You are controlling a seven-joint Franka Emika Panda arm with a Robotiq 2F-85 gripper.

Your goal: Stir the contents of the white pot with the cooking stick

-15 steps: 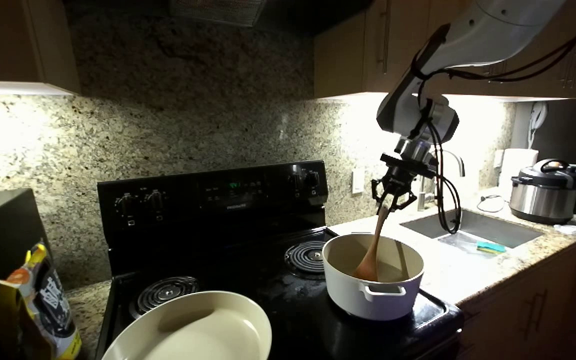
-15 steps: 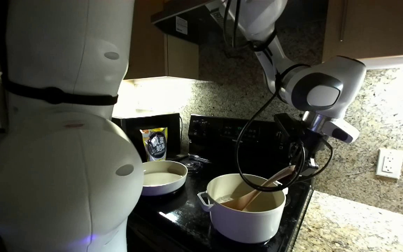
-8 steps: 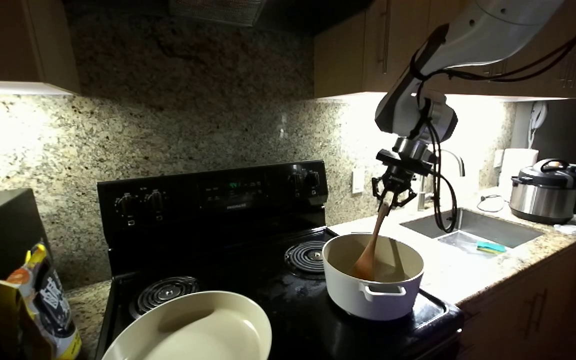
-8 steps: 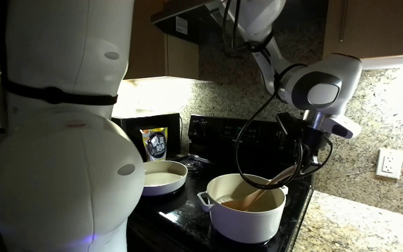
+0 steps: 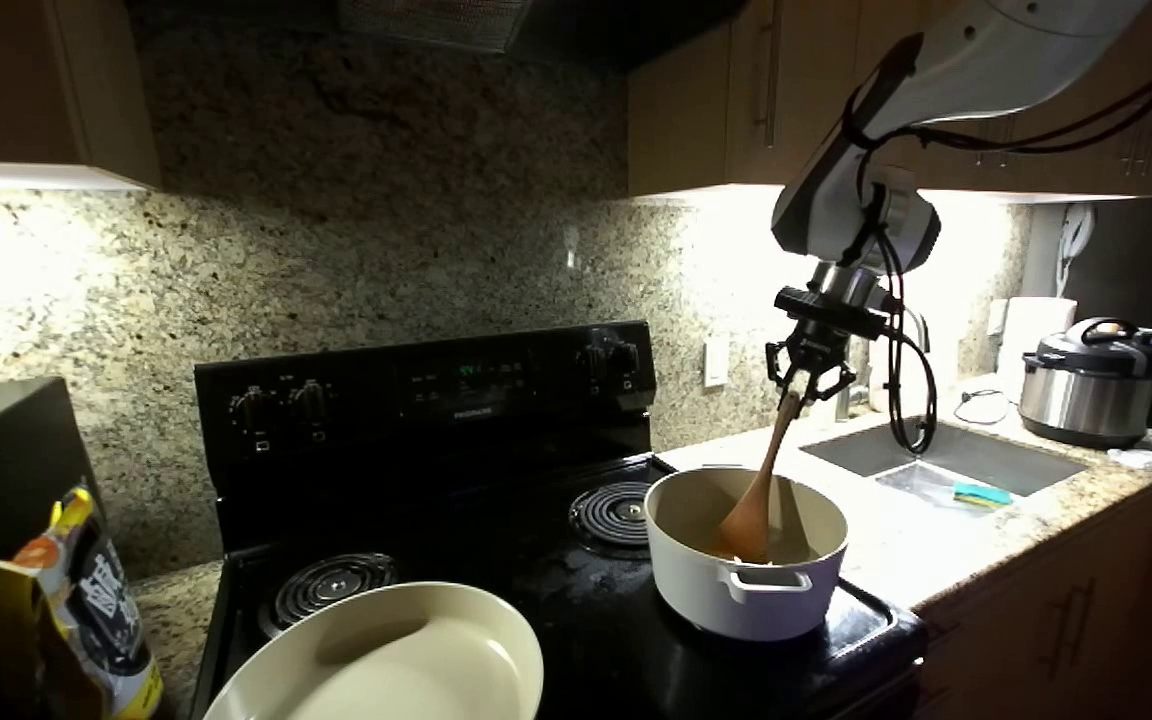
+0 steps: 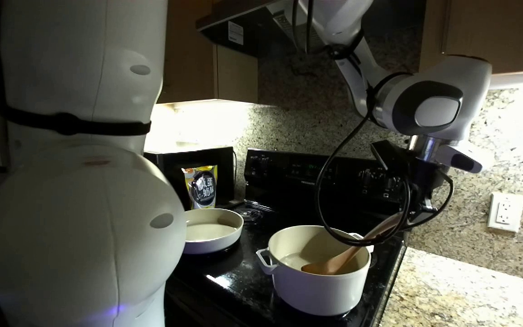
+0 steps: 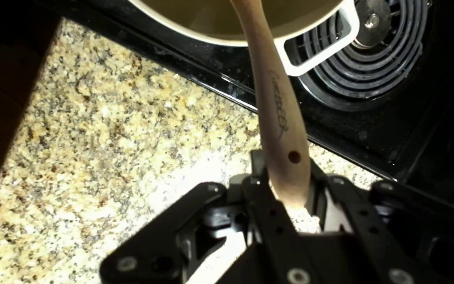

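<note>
The white pot [image 5: 736, 600] stands on the stove and also shows in an exterior view [image 6: 318, 290]; part of its rim [image 7: 211, 39] is at the top of the wrist view. The cooking stick, a wooden spoon [image 5: 751, 515], leans in it with its head low inside and its handle [image 7: 280, 114] rising over the rim. My gripper [image 7: 288, 169] is shut on the handle's end, above and beside the pot [image 5: 798, 395]. A pale tan surface [image 6: 294, 260] shows low in the pot; I cannot tell how much of it is the contents.
A shallow white pan [image 5: 416, 660] and coil burners [image 5: 336, 585] share the stove. A bag [image 5: 101, 600] stands beside the stove. A sink [image 5: 946, 455] and a steel cooker [image 5: 1096, 385] are along the granite counter. A cable [image 6: 320, 190] loops down from the arm near the pot.
My gripper and the spoon have moved to the right in both exterior views, and slightly up. The spoon's head has shifted right inside the pot. The pot has stayed in place.
</note>
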